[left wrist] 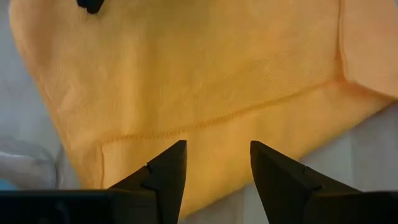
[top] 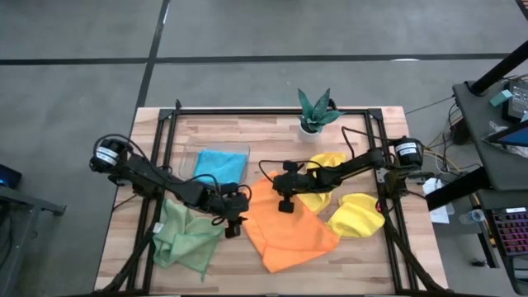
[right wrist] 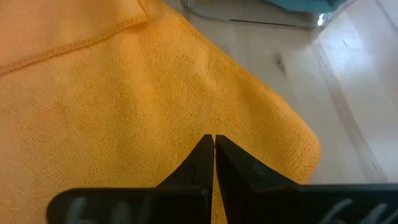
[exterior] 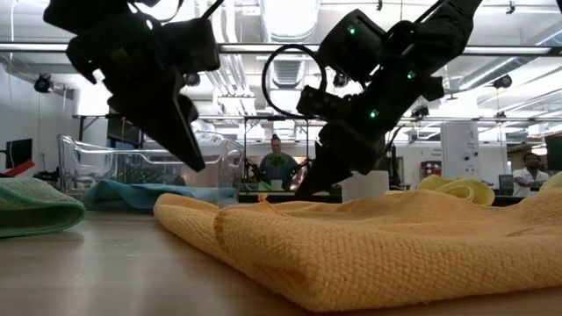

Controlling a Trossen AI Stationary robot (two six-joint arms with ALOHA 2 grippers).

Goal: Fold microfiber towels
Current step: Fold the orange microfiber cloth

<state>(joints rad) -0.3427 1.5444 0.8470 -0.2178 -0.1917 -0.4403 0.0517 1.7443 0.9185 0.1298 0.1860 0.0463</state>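
An orange towel (top: 289, 227) lies partly folded on the middle of the table and fills the front of the low view (exterior: 351, 246). My left gripper (top: 233, 221) is open and hangs above the towel's left edge (left wrist: 211, 134), clear of it in the low view (exterior: 193, 158). My right gripper (top: 286, 204) is shut, its tips (right wrist: 213, 142) low over the towel's far part, near a rounded corner (right wrist: 305, 146). A pale green towel (top: 186, 235) lies crumpled at the near left. A blue towel (top: 219, 163) lies in the clear tray. Two yellow towels (top: 328, 165) (top: 356, 216) lie at the right. My right gripper points its shut fingertips (right wrist: 205, 149) down at the orange towel's far part (exterior: 303, 195), slanting in from the table's right. No cloth shows between the fingers. I cannot tell whether the tips touch the towel.
The clear tray (top: 198, 153) stands at the far left of centre. A small plant in a white pot (top: 313, 115) stands at the far edge. Black frame rails (top: 165, 157) (top: 381, 165) run along both sides of the table. People show in the room behind (exterior: 277, 167).
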